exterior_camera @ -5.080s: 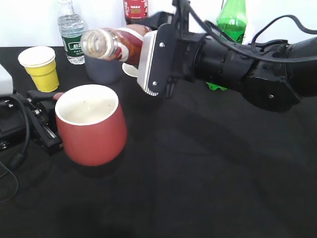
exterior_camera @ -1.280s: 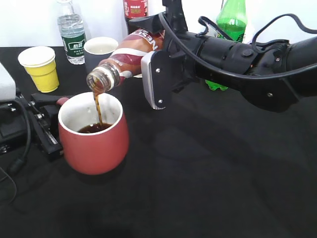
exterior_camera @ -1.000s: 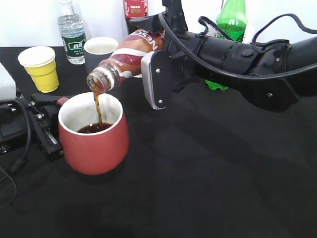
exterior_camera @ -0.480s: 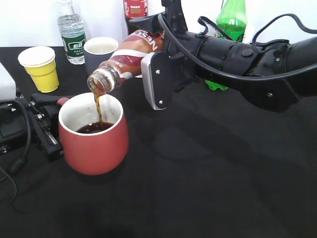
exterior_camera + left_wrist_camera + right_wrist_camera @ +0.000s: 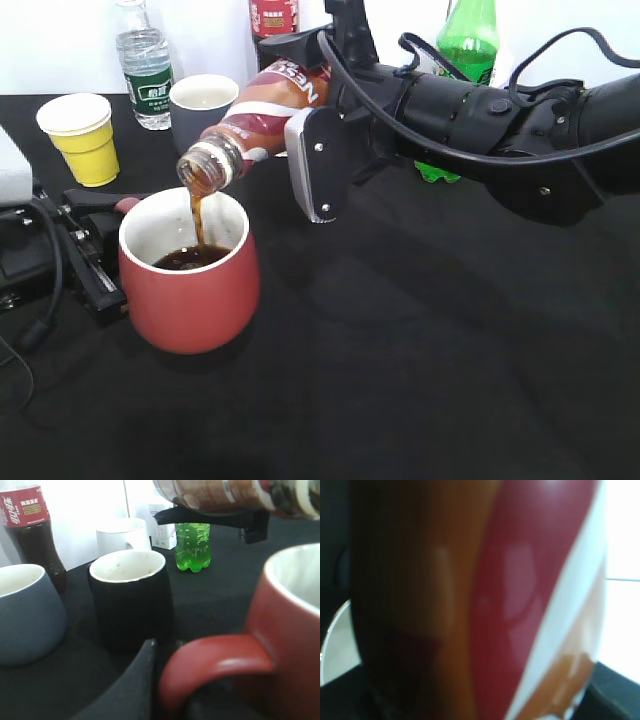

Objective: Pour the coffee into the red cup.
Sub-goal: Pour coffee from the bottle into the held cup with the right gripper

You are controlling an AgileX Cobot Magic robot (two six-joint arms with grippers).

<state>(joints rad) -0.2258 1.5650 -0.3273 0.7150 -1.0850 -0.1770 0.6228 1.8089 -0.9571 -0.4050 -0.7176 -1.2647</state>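
Observation:
My left gripper holds the red cup [image 5: 195, 300] off the table at the front left with dark coffee in it. My right gripper [image 5: 308, 110] is shut on the coffee bottle [image 5: 255, 120], which is tilted mouth-down over the cup. A thin brown stream falls from the bottle's mouth into the cup. My left gripper [image 5: 95, 250] is at the cup's handle on its left side. In the left wrist view one finger of the left gripper [image 5: 165, 675] presses against the handle of the red cup [image 5: 285, 630], and the bottle [image 5: 220, 492] shows at the top. The bottle's label [image 5: 510, 600] fills the right wrist view.
A yellow paper cup [image 5: 83, 140], a grey cup [image 5: 200, 105], a water bottle [image 5: 143, 65], a cola bottle [image 5: 272, 20] and a green bottle [image 5: 468, 40] stand at the back. The left wrist view also shows a black cup [image 5: 131, 600] and a white mug [image 5: 122, 532].
The bottle has gone from nearly level to mouth-down, and coffee now streams into the cup. Over the last second the bottle and both arms have hardly moved.

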